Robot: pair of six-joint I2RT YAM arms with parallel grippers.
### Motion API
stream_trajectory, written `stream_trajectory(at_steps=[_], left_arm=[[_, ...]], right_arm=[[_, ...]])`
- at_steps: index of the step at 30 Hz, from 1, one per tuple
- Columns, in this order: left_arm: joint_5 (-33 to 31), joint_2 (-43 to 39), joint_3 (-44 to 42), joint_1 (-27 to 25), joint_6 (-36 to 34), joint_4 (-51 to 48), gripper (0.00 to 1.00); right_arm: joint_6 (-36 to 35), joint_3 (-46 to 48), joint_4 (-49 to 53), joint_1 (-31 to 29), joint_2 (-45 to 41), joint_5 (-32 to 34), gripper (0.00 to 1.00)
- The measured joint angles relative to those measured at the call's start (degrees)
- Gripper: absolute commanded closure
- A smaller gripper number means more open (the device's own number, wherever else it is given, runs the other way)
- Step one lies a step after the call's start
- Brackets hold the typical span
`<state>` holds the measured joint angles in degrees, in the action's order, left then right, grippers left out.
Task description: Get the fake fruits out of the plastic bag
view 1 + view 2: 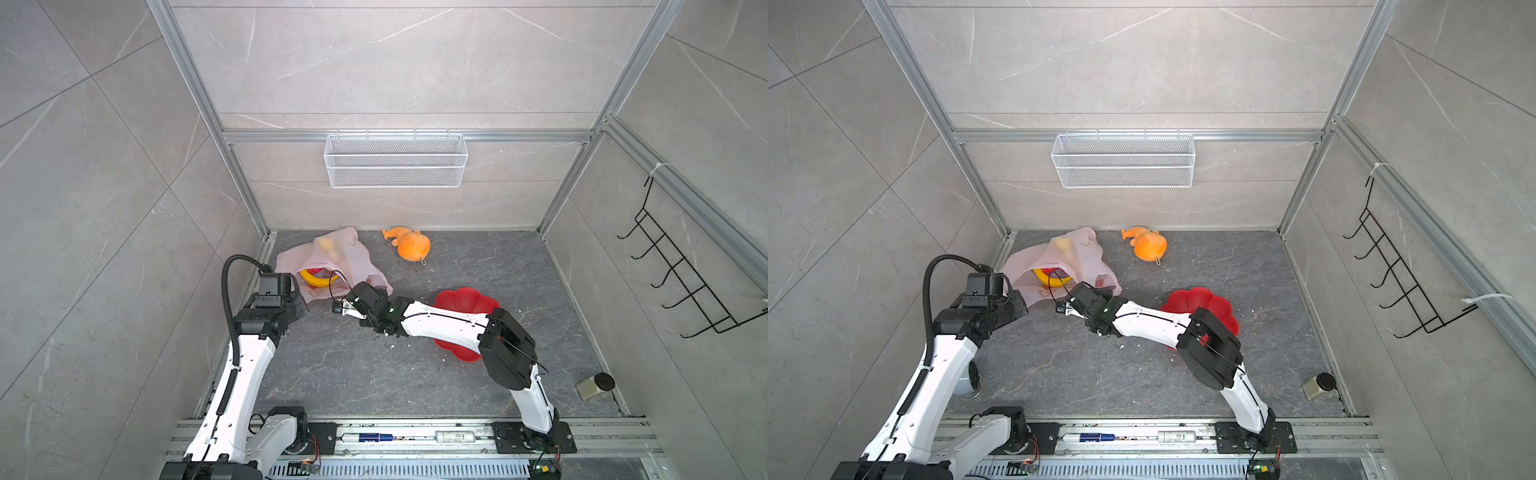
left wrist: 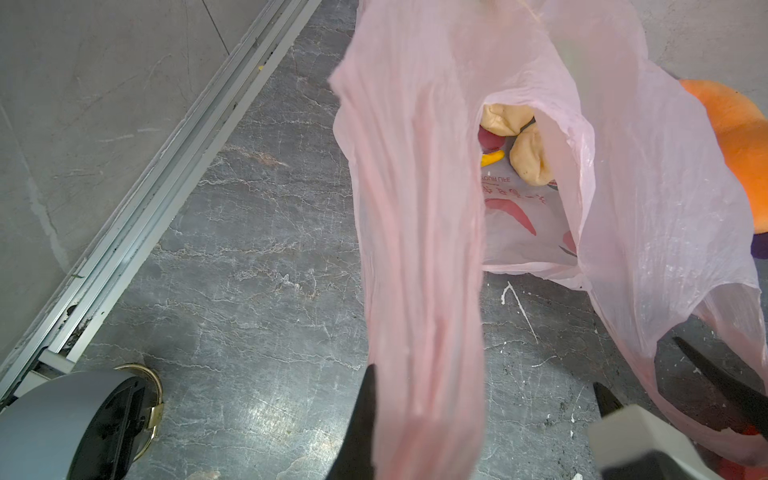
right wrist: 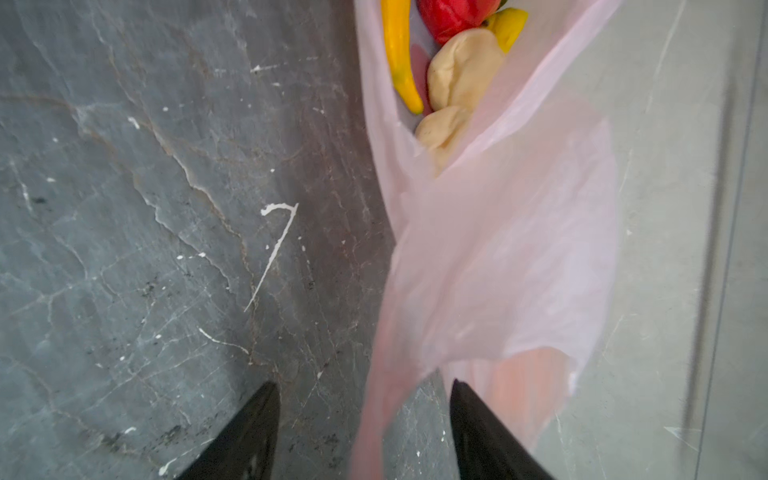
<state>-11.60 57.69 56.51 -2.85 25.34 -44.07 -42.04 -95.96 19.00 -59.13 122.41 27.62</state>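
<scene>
Bag [image 2: 648, 208], one banana [image 3: 399, 54], two beige lumps [image 3: 461, 70] inside

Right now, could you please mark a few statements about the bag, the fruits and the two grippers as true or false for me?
1. The banana lies inside the plastic bag. True.
2. The orange plush toy sits on the red plate. False: it lies by the back wall, apart from the plate.
3. The left gripper is shut on a handle of the bag. True.
4. The right gripper grips the banana. False: its jaws stand open about a bag handle, the banana well beyond them.
5. Two beige fruits lie in the bag. True.
</scene>
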Motion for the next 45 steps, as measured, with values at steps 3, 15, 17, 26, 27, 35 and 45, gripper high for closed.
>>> stream_trajectory(at_steps=[3,15,17,26,27,35,45], left_arm=[[0.0,-0.3,0.0,0.0,0.0,-0.5,1.00],[0.1,-0.5,-0.2,0.0,0.0,-0.9,1.00],[0.2,-0.8,-0.7,-0.2,0.2,-0.9,1.00],[0.8,-3.1,-2.8,-5.4,2.5,-1.7,1.00],[0.8,-3.3,-2.8,-6.6,2.9,-2.0,1.00],[-1.1,-4.7,-3.2,-23.6,9.8,-3.5,1.00],[-8.6,-6.3,-6.3,-45.0,24.7,-9.5,1.00]], right_arm=[[-0.7,-0.1,-0.1,0.4,0.8,0.3,0.71],[0.4,-0.4,-2.7,1.5,0.8,2.3,1.00],[1.5,-0.4,-2.7,1.5,0.5,2.4,1.00],[13.4,-2.9,0.5,3.2,-3.7,1.7,1.00],[15.5,-3.4,1.2,3.5,-4.4,1.5,1.00],[34.2,-2.5,7.2,5.3,-13.2,-2.4,1.00],[49.1,13.9,12.3,5.4,-27.3,-5.0,1.00]])
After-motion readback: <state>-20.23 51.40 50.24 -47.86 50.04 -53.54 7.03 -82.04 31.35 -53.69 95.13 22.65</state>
